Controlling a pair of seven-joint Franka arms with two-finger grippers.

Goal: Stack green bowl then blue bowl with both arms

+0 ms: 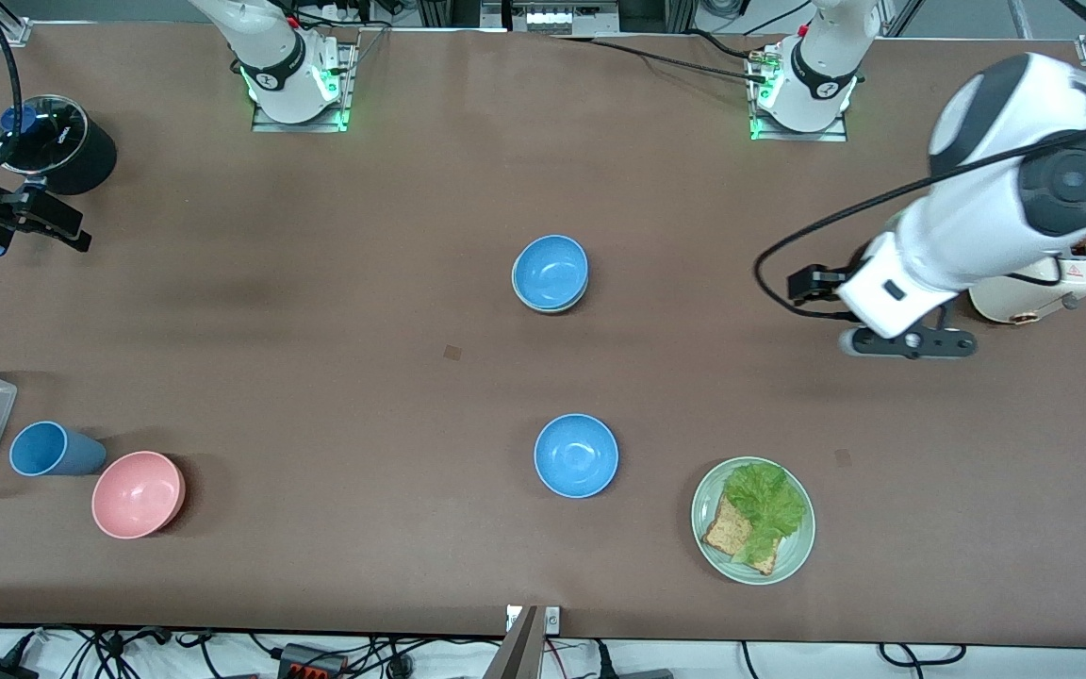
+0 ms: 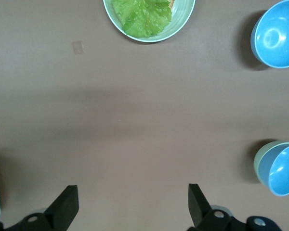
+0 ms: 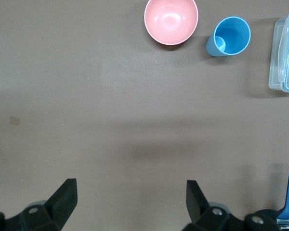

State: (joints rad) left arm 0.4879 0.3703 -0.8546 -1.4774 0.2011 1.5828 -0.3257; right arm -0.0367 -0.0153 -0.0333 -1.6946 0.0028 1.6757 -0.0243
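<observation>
I count two blue bowls. One blue bowl (image 1: 551, 270) sits nested in the single green bowl (image 2: 261, 161) at the table's middle; the second blue bowl (image 1: 576, 455) stands alone, nearer the front camera. My left gripper (image 2: 130, 207) hangs over bare table at the left arm's end, fingers apart. My right gripper (image 3: 130, 204) waits over the right arm's end, fingers also spread.
</observation>
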